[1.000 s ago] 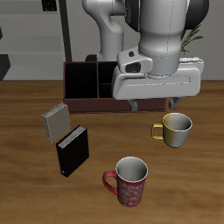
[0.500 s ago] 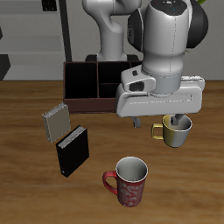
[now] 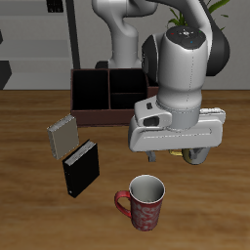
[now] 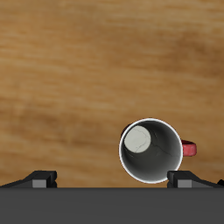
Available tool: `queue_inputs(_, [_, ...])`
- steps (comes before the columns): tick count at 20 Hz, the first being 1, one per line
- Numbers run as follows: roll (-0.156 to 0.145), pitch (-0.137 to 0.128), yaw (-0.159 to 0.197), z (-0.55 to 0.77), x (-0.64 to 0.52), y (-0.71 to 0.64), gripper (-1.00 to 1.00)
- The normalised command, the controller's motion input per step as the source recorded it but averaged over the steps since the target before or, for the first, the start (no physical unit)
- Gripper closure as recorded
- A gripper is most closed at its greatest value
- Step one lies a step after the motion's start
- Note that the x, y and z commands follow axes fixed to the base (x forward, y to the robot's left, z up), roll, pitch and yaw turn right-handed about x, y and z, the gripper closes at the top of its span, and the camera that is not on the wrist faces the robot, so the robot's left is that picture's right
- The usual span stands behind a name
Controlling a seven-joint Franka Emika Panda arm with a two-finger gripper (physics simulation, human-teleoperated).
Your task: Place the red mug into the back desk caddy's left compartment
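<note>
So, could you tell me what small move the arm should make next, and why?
Probably a short move toward the table's front edge, then down: the gripper hangs above and just behind the red mug, which stands upright and ungrasped, off-centre from the fingers in the wrist view.

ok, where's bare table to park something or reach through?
Bare wood between the black book and the red mug, and along the front edge. Crowded farther back: gripper in front of the yellow mug, books by the back desk caddy.

Red mug (image 4: 152,150) upright on table (image 4: 79,70), grey inside.
</note>
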Motion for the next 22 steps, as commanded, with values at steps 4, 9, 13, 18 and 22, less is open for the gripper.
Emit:
queue_inputs(4, [0.002, 0.034, 0.009, -0.28, 0.11, -0.01, -1.00])
queue_inputs(9, [-0.005, 0.038, -0.009, -0.35, 0.08, -0.04, -1.00])
queue_inputs(13, [-0.003, 0.028, -0.013, -0.30, 0.01, -0.04, -1.00])
queue_inputs(18, [-0.004, 0.047, -0.005, -0.35, 0.08, -0.07, -1.00])
queue_inputs(22, [-0.008, 0.061, -0.001, -0.36, 0.08, -0.07, -1.00])
